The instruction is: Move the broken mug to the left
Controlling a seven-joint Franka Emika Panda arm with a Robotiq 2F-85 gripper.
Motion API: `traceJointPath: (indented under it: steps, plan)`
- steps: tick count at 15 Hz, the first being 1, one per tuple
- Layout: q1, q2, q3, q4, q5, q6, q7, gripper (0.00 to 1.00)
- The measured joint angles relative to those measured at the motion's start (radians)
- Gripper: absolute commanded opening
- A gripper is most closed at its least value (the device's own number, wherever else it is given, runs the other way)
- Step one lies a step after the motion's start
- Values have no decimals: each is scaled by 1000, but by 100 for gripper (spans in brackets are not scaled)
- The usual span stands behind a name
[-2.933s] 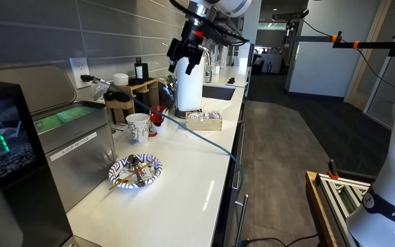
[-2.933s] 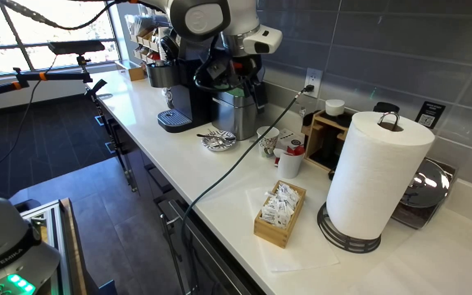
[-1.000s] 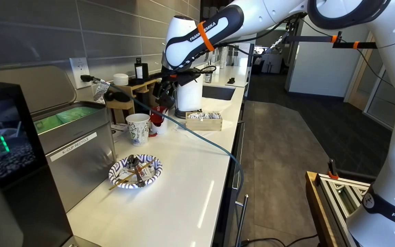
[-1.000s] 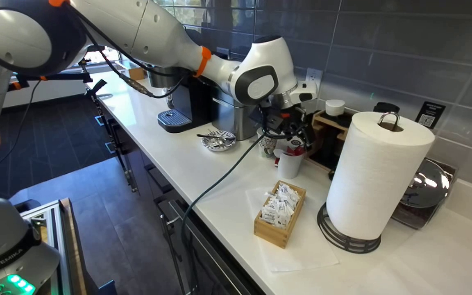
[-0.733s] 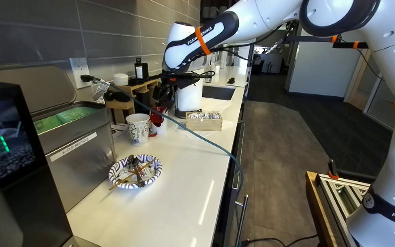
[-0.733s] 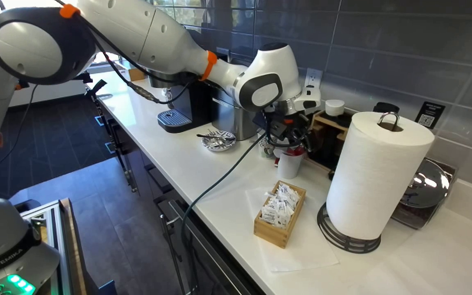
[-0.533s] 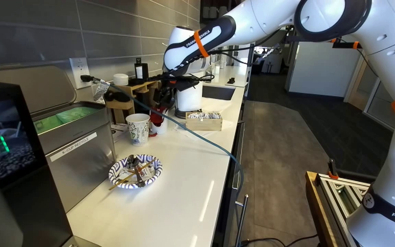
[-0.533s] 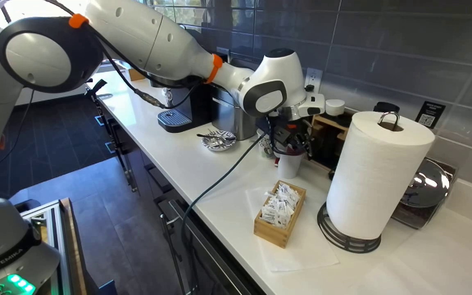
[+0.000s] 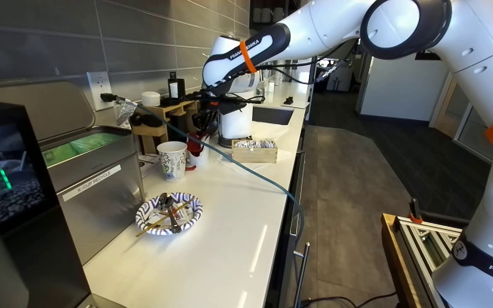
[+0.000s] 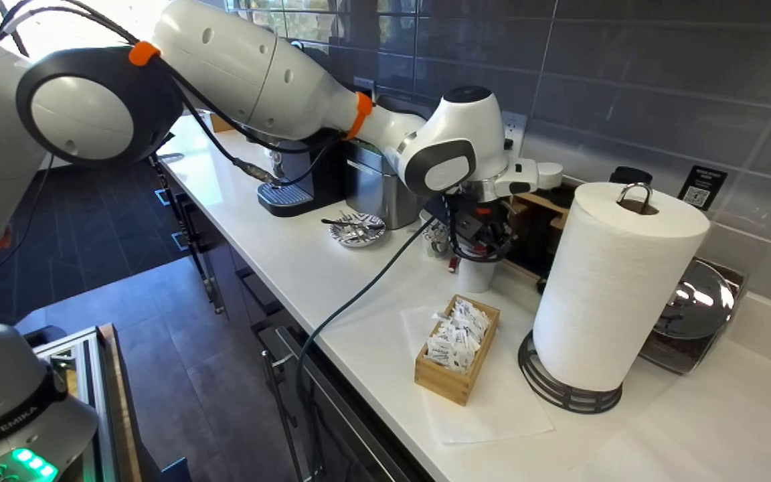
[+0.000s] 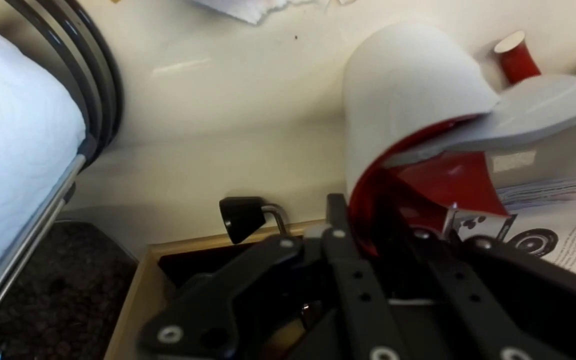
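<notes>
The broken mug (image 11: 413, 75) is white outside and red inside, with a chipped rim. It stands on the counter in both exterior views, its upper part (image 10: 476, 276) largely covered by the gripper. A curved white shard (image 11: 533, 112) and a red piece (image 11: 450, 180) project from its mouth. My gripper (image 11: 365, 205) points down at the rim, its jaws fairly near together across the wall. One of the fingers (image 11: 337, 210) is outside, against the wall; the other reaches into the dark interior, where its tip is hidden. Whether both press on the wall does not show.
A patterned paper cup (image 9: 172, 160) stands close beside the mug. A wooden organizer (image 9: 191, 109) is behind, and a paper towel roll (image 10: 616, 288) and packet box (image 10: 459, 348) are nearby. A cable (image 10: 372, 284) crosses the counter. A patterned bowl (image 9: 144, 220) holds spoons.
The arm has come down from high above the counter until the gripper meets the mug. Earlier its jaws stood wide apart; they are nearer together now. The mug stays almost in place.
</notes>
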Motion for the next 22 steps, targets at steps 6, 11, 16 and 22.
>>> traceJointPath:
  steps: [6,11,16,22]
  plan:
    - [-23,-2,31,35,29,-92,-55,2]
    - [-41,-6,33,52,54,-182,-77,2]
    - [-102,-5,65,54,170,-233,-139,2]
    - [-169,-9,79,36,288,-239,-186,2]
